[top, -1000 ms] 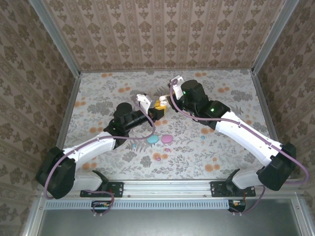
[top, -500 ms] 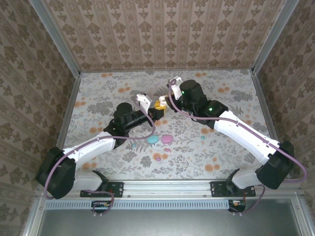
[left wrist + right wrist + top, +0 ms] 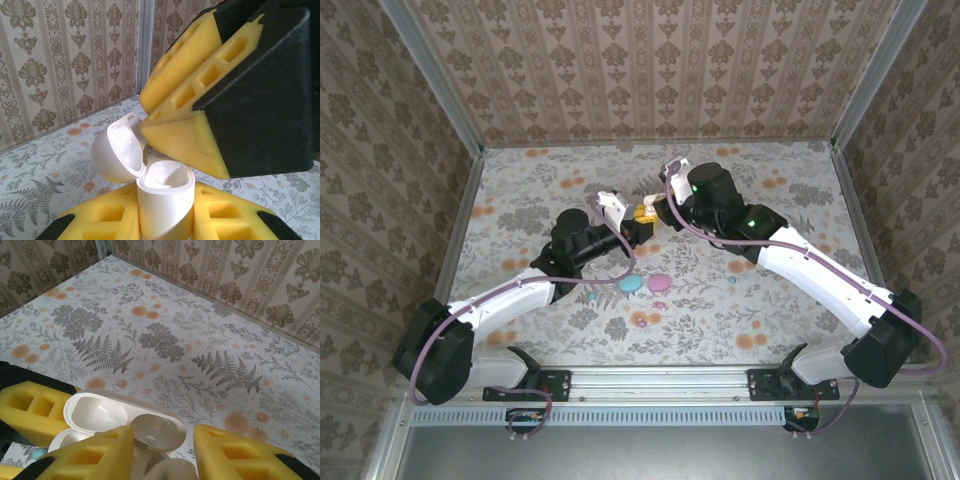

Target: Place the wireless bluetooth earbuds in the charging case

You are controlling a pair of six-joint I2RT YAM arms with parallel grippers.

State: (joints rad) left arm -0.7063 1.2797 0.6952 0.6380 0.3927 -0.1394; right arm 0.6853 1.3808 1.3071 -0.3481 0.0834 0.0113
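Mid-frame, the left claw (image 3: 637, 227) is clamping the open white case (image 3: 165, 200) upright, its mouth sitting directly under the half-open, seemingly empty right claw (image 3: 657, 211).

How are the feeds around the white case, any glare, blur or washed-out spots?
Top external: soft even light on the table, sharp, no hard shadows. Left wrist: the charging case is sharp, but its white interior is nearly washed out. Right wrist: table pattern crisp, a small glare spot inside the case, and the right gripper's pads at the bottom edge look a little soft.
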